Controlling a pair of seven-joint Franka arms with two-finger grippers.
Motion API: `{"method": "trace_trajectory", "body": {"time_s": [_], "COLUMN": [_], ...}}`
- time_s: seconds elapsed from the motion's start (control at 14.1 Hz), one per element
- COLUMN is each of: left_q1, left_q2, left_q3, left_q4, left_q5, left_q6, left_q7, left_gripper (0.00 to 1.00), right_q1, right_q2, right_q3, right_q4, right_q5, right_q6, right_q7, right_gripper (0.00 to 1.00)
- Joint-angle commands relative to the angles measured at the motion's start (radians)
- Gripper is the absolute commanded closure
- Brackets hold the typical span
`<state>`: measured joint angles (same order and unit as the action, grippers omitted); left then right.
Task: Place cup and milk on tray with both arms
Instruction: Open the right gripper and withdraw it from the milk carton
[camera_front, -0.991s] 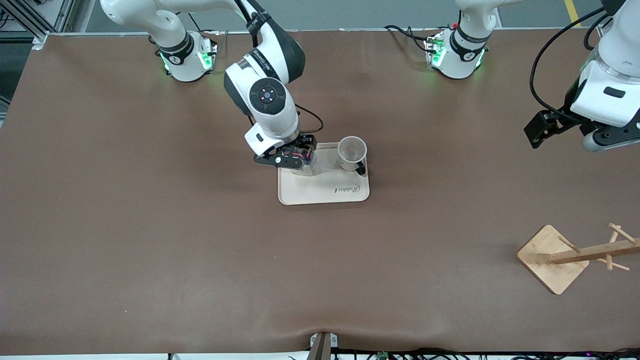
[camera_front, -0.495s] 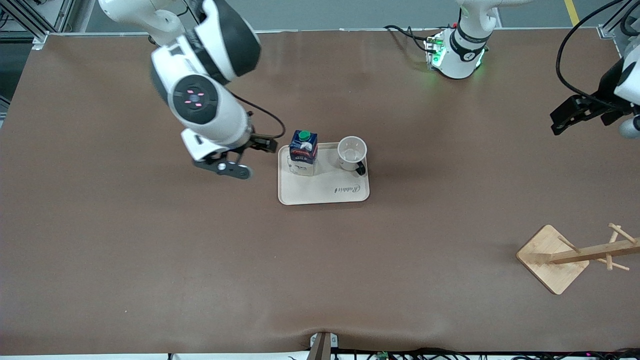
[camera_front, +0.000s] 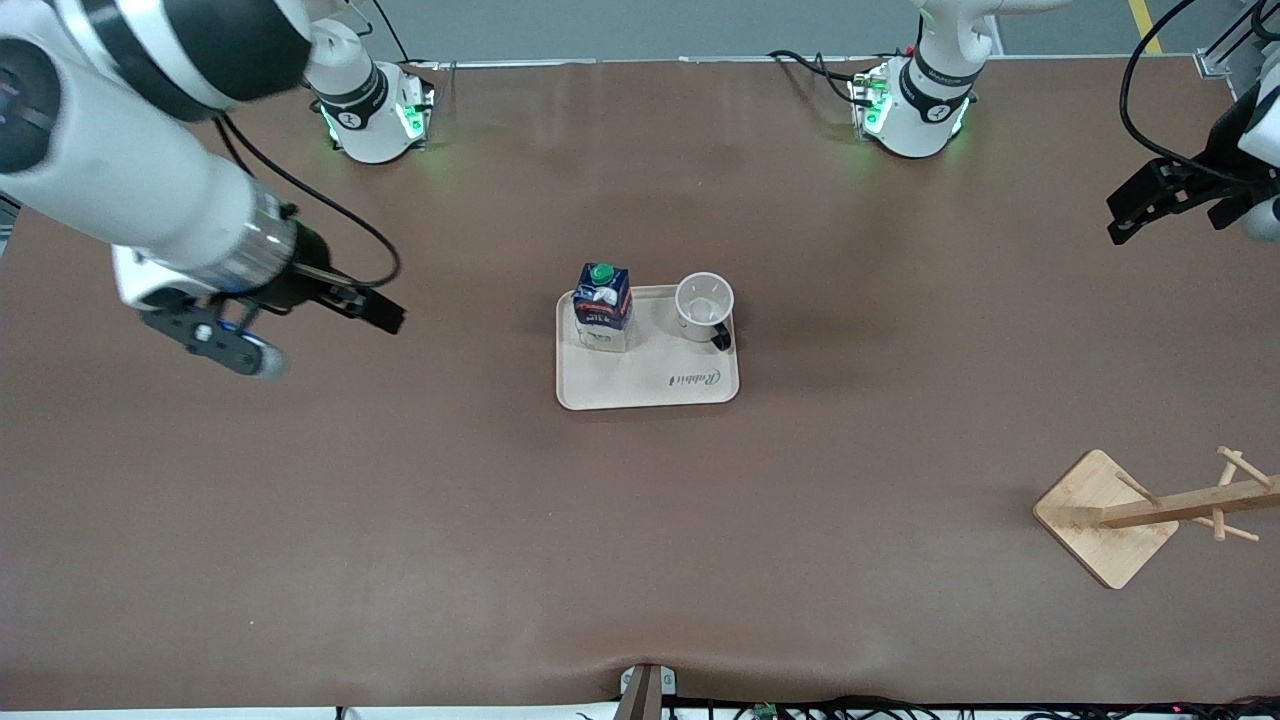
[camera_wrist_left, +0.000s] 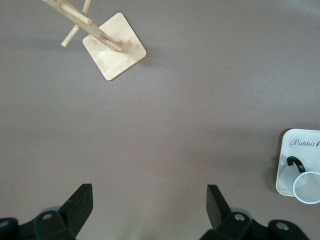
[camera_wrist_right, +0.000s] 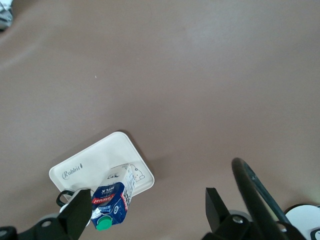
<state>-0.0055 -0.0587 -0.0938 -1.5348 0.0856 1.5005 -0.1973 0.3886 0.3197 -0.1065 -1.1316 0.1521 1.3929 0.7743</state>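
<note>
You see the milk carton (camera_front: 603, 307) and smiley mug (camera_front: 704, 309) standing side by side on the cream tray (camera_front: 650, 385). Your right gripper (camera_front: 300, 325) hangs empty, fingers apart, over the table toward its own end; your left gripper (camera_front: 1165, 203) likewise.

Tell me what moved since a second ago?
The right gripper let go of the milk and pulled away, open, toward the right arm's end of the table. The left gripper drew back toward its end too, open. The milk, the cup and the tray stayed put.
</note>
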Motion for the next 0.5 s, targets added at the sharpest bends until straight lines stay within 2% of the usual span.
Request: {"method": "trace_trajectory", "body": {"time_s": [0.0, 0.28, 0.42], "left_q1": [-0.008, -0.005, -0.002], "left_q2": [-0.007, -0.007, -0.006], "left_q3": [0.009, 0.005, 0.006], "left_q4": [-0.024, -0.028, -0.034], "left_q5": [-0.017, -0.032, -0.072], "left_q6": [0.014, 0.014, 0.015], "left_q7": [0.021, 0.027, 0.035], "left_gripper": [0.00, 0.00, 0.00], "right_q1": [-0.005, -0.092, -0.128], "right_q2": [-0.082, -0.132, -0.178], "right_q3": [0.014, -0.005, -0.007], "right_q4": [-0.094, -0.139, -0.209], "right_q5": [-0.101, -0.124, -0.150], "right_q6": [0.000, 0.006, 0.038], "right_q7": [-0.082, -0.367, -0.482], "right_gripper": [0.00, 0.00, 0.00]}}
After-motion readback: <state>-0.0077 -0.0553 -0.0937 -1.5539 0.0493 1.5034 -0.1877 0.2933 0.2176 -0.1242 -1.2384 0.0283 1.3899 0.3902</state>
